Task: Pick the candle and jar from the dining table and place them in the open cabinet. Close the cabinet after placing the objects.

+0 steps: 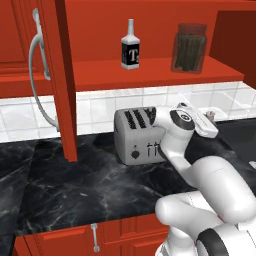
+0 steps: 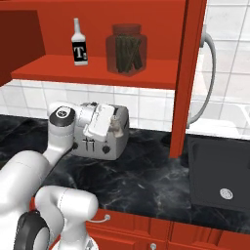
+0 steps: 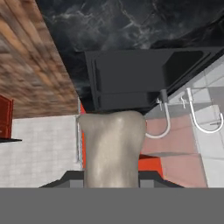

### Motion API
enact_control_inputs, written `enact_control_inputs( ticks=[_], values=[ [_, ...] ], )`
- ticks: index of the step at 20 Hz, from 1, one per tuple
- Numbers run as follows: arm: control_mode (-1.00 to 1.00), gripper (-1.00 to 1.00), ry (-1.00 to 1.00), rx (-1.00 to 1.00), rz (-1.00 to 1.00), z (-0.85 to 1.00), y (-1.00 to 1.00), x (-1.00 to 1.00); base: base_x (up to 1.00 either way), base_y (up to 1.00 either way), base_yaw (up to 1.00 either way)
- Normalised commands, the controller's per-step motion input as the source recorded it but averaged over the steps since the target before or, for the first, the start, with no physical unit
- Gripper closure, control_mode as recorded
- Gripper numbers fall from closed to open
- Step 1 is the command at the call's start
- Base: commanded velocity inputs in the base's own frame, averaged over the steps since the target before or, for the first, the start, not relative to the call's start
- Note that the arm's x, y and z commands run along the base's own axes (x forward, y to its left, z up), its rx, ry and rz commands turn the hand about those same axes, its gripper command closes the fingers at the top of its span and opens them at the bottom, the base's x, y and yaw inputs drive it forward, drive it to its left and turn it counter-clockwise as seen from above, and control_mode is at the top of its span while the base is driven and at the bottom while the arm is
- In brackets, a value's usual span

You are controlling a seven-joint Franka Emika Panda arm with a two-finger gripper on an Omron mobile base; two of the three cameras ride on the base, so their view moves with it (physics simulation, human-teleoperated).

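In the hand view, jaws (image 3: 111,177) clamped on the candle (image 3: 112,148); from the base, jar (image 1: 190,48) shelved.

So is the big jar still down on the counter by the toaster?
No, the jar stands up on the red cabinet shelf, right of the bottle.

**Readable text: one label**

A white capital "T" on the black label of the white bottle (image 1: 130,46) standing on the red shelf (image 1: 155,72) of the cabinet; a smaller white mark follows the letter, too small to read; same label legible from the right base view, same "T"; no other lettering, brand, number or sign can be read on the toaster (image 1: 137,135), its front controls being unmarked blurs.
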Motion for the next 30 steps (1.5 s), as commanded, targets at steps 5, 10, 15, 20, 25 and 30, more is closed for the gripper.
enact_control_inputs(
  ticks=[5, 10, 15, 20, 25, 30],
  values=[
    [-1.0, 1.0, 0.0, -0.03, 0.22, 0.13, 0.06, -0.03, 0.0, 0.0, 0.0],
    [-1.0, 1.0, 0.0, 0.0, 0.23, 0.21, 0.05, -0.12, 0.0, 0.0, 0.0],
    [-1.0, 1.0, -0.01, 0.0, 0.21, 0.36, 0.21, -0.06, 0.0, 0.0, 0.0],
    [-1.0, 1.0, 0.0, 0.0, 0.17, 0.41, 0.28, 0.0, 0.0, 0.0, 0.0],
    [-1.0, 1.0, 0.0, 0.0, 0.16, 0.42, 0.37, 0.0, 0.0, 0.0, 0.0],
    [-1.0, 1.0, 0.04, 0.01, 0.18, 0.42, 0.45, 0.0, 0.0, 0.0, 0.0]
  ],
)
